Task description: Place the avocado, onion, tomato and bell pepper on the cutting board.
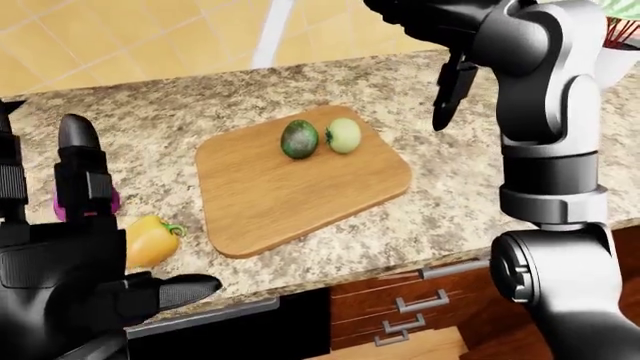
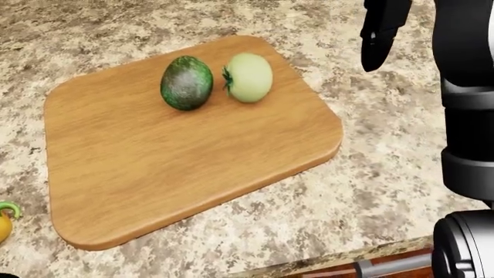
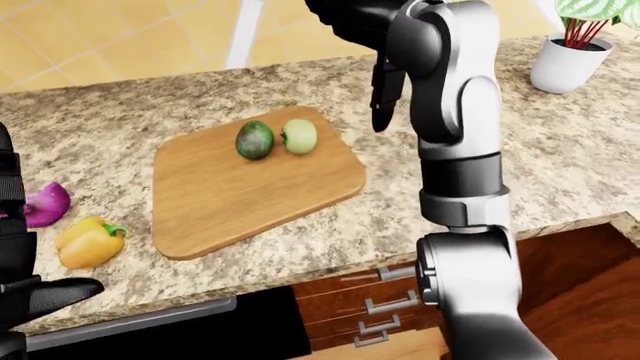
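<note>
The wooden cutting board [image 2: 178, 168] lies on the speckled counter. On its upper part a dark green avocado [image 2: 186, 83] and a pale green tomato [image 2: 248, 77] rest side by side, nearly touching. My right hand [image 2: 376, 43] hangs open above the counter, up and to the right of the board, holding nothing. A yellow bell pepper [image 3: 88, 241] and a purple onion [image 3: 45, 204] lie on the counter left of the board. My left hand [image 1: 85, 225] is raised at the lower left of the left-eye view, fingers spread and empty, partly hiding the onion there.
A white pot with a plant [image 3: 565, 64] stands on the counter at the far right. Wooden drawers with metal handles [image 3: 380, 307] sit below the counter edge. A yellow tiled wall [image 3: 120, 37] runs along the top.
</note>
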